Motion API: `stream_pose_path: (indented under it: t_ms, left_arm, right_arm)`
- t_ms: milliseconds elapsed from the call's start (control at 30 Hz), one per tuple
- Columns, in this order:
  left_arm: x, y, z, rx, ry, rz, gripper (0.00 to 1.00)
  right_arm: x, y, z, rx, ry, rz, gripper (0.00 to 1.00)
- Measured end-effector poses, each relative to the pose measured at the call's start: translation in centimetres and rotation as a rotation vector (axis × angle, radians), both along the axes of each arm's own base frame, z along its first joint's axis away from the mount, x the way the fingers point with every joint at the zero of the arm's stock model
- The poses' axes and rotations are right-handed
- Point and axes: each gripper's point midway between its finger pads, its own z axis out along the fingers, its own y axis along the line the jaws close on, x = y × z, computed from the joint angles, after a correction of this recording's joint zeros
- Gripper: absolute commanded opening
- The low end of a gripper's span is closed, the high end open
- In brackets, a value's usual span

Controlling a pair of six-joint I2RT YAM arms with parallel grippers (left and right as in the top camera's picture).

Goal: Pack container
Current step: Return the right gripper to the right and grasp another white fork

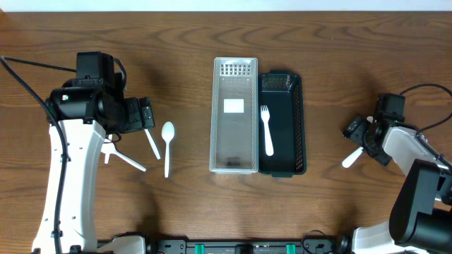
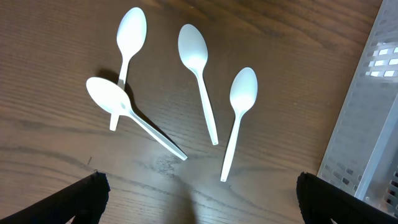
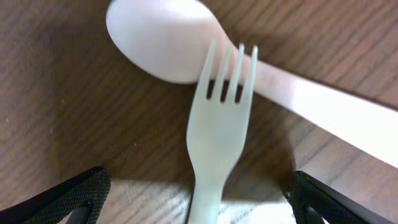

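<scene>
At the centre of the overhead view, a black rectangular plastic container [image 1: 286,137] lies touching a clear rectangular plastic tray [image 1: 233,141] on its left, both on the brown wooden table [image 1: 191,42]. One white plastic fork [image 1: 266,129] lies lengthwise inside the black container, tines toward the top of the frame. Left of the tray, the left gripper [image 2: 199,205] hovers with its jaws spread wide over four white plastic spoons [image 2: 243,92]. Two of them cross at the upper left of its wrist view. Near the right edge of the overhead frame, the right gripper [image 3: 202,199] also has its jaws spread. A second white fork [image 3: 219,130] lies between them untouched, its tines resting across a white spoon [image 3: 158,40].
</scene>
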Motion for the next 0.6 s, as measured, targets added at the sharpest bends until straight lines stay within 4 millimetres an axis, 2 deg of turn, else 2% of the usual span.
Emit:
stream_pose_path:
  t_ms: [67,367,600]
  left_arm:
    - [0.00,0.00,0.00,0.000,0.000,0.000,0.98]
    - [0.00,0.00,0.00,0.000,0.000,0.000,0.98]
    - [0.00,0.00,0.00,0.000,0.000,0.000,0.98]
  right_arm:
    - [0.17,-0.05,0.02,-0.001,-0.001,0.001,0.86]
    - [-0.01,0.13,-0.04,0.011,0.012,0.000,0.46]
    - [-0.04,0.22,-0.03,0.016,0.013,0.000,0.29]
